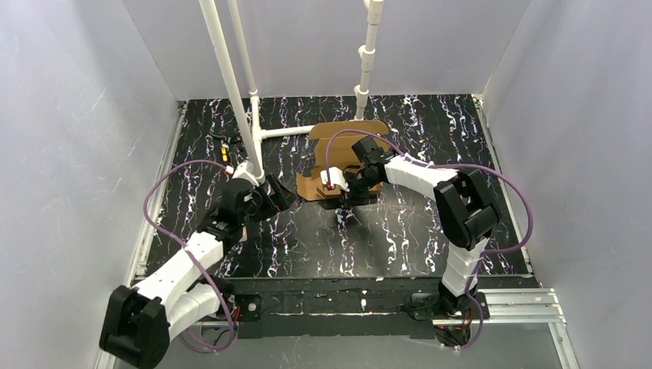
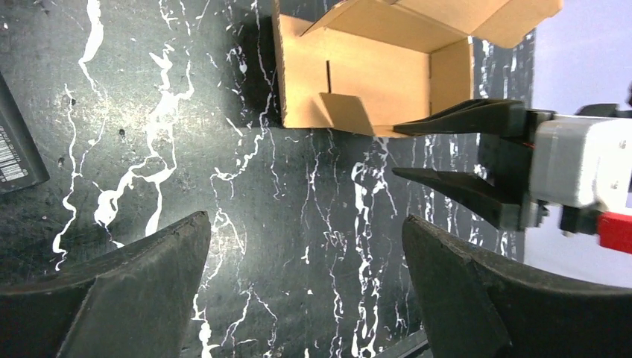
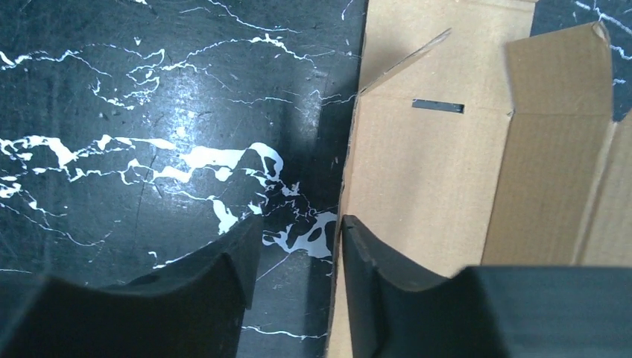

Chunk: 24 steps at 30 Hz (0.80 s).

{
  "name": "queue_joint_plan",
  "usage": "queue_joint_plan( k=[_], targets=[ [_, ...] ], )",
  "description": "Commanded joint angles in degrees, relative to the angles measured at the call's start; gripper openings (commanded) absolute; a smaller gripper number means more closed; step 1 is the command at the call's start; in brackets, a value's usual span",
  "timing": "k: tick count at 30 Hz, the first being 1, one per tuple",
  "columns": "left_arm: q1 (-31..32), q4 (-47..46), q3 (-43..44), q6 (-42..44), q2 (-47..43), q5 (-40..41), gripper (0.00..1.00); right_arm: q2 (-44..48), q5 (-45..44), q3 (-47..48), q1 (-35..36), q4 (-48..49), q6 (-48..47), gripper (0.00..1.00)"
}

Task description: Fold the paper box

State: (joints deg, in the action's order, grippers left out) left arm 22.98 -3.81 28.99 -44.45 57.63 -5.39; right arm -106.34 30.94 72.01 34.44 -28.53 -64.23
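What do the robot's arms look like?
The left arm and right arm are white tube-shaped links joined by chunky black joints. A purple cable loops along each. The left gripper and right gripper have two black fingers; the right one's body is pale grey with a small red patch.

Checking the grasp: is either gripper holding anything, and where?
Nothing is held. The right fingers straddle a wall edge of the paper box, unclamped; the left fingers stand open, empty.
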Motion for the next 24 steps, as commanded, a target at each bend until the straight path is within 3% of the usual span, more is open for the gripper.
queue_joint_plan(
  k=[1, 10, 24],
  targets=[
    [-0.7, -0.9, -2.3, 0.6, -5.7, -3.0, 1.00, 1.0, -1.4, 0.8, 0.4, 1.4, -1.1, 0.46],
    [-0.8, -3.0, -2.6, 0.2, -10.9, -15.2, 0.94, 6.1, 1.3, -5.8, 0.7, 3.1, 1.0, 0.01],
    [1.3, -11.2, -5.8, -10.9, -9.7, -18.5, 0.84, 21.3, 8.9, -23.2, 3.6, 4.4, 3.1, 0.01]
  ],
)
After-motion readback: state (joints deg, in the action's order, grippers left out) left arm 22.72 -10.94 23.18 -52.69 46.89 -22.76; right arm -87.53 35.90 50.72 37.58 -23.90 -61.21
